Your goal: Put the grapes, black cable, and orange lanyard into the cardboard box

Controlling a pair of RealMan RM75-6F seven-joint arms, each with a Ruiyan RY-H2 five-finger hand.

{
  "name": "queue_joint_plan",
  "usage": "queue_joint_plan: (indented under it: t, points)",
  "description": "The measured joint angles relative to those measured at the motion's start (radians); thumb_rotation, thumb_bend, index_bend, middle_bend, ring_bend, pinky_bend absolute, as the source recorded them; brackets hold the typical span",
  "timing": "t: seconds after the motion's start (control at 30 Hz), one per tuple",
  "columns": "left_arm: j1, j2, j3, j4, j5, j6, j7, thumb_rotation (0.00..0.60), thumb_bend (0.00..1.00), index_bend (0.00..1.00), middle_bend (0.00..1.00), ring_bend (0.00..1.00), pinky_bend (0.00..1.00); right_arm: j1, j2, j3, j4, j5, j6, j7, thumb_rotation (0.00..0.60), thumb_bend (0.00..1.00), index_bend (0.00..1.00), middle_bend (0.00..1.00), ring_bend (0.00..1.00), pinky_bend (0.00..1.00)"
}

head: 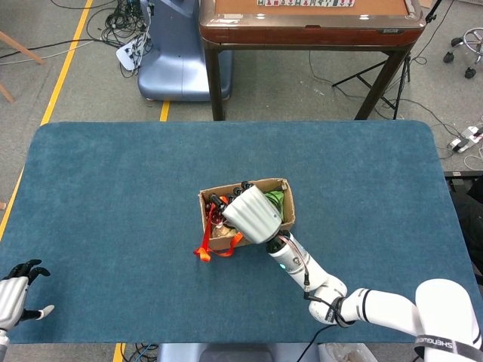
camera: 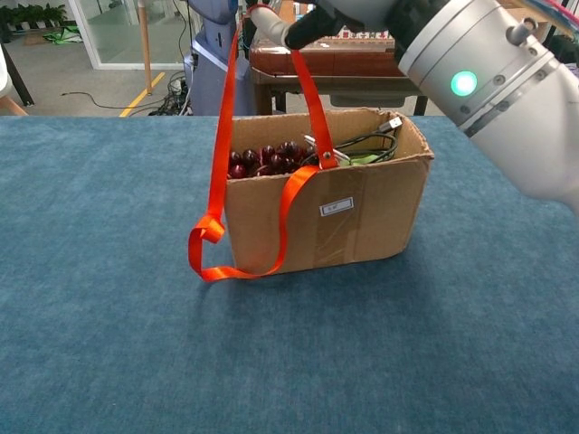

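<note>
The cardboard box [camera: 362, 217] stands mid-table, also seen from above as the box [head: 219, 242]. Dark red grapes [camera: 262, 158] and the black cable [camera: 366, 141] lie inside it. My right hand [head: 255, 213] hovers over the box and pinches the orange lanyard [camera: 218, 154] high above the rim. One strand runs down into the box by a metal clip. The other strand hangs outside the front left corner, and its loop [head: 204, 251] reaches the table. My left hand [head: 13, 299] hovers at the near left table corner, fingers apart, holding nothing.
The blue table [head: 113, 188] stretches wide on all sides of the box. Behind the far edge stand a brown mahjong table [head: 309, 23] and a blue-grey machine base [head: 177, 64]. Cables lie on the floor.
</note>
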Motion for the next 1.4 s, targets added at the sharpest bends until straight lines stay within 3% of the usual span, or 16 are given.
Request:
queue_joint_plan:
  t: [0.23,0.7,0.87,1.03,1.17,1.27,1.4]
  points:
    - [0.0,0.0,0.0,-0.002,-0.001,0.0,0.001,0.6,0.01,0.34,0.17,0.16,0.36,-0.018,0.005,0.024,-0.03,0.132,-0.046,-0.008,0.6,0.47,0.6,0.99,0.98,1.0]
    - [-0.002,-0.001,0.001,-0.002,-0.002,-0.003,0.002,0.6,0.01,0.34,0.17,0.16,0.36,-0.047,0.042,0.101,-0.083,0.564,-0.193,-0.107,0.6,0.48,0.61,0.98,0.98,1.0]
    - [-0.004,-0.002,0.001,-0.001,-0.005,-0.007,0.004,0.6,0.01,0.34,0.17,0.16,0.36,-0.051,0.074,0.095,-0.074,0.674,-0.245,-0.147,0.6,0.48,0.61,0.98,0.97,1.0]
    - [-0.005,-0.003,0.001,-0.001,-0.009,-0.01,0.005,0.6,0.01,0.34,0.17,0.16,0.36,-0.054,0.105,0.06,-0.062,0.713,-0.287,-0.139,0.6,0.47,0.61,0.97,0.96,1.0]
    - [-0.006,-0.003,0.002,-0.001,-0.009,-0.012,0.006,0.6,0.01,0.34,0.17,0.16,0.36,-0.054,0.124,0.042,-0.063,0.72,-0.303,-0.124,0.6,0.34,0.5,0.96,0.95,1.0]
    - [-0.006,-0.004,0.002,-0.001,-0.009,-0.012,0.006,0.6,0.01,0.34,0.17,0.16,0.36,-0.053,0.133,0.038,-0.072,0.712,-0.306,-0.095,0.6,0.14,0.34,0.95,0.95,1.0]
    - [-0.007,-0.004,0.002,0.001,-0.01,-0.014,0.006,0.6,0.01,0.34,0.17,0.16,0.36,-0.053,0.151,0.034,-0.105,0.69,-0.298,-0.061,0.6,0.02,0.23,0.95,0.95,1.0]
